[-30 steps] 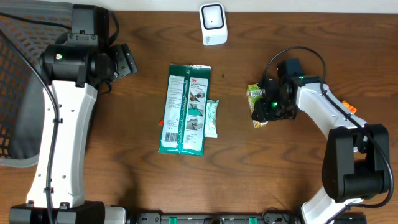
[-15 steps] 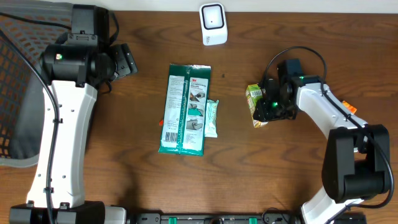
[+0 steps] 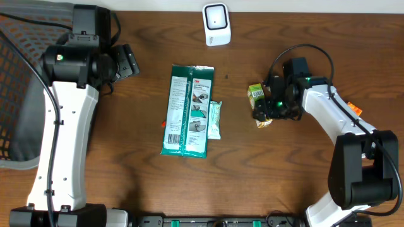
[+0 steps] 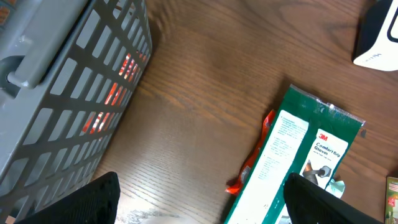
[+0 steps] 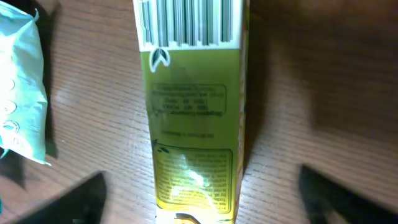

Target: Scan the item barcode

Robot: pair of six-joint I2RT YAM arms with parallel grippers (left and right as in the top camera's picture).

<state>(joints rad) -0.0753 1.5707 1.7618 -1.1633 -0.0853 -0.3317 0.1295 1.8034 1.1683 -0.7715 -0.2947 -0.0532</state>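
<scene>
A dark brown wood-grain table (image 3: 126, 183) is spread beneath the scene. A soft sheen of light is caught on the wood just beside the left gripper (image 4: 211, 208). A grey lattice basket (image 4: 68, 93) is set out to that gripper's left, and something orange is glimpsed through its slats. A pale strip (image 3: 315, 4) is seen beyond the table's far edge.
</scene>
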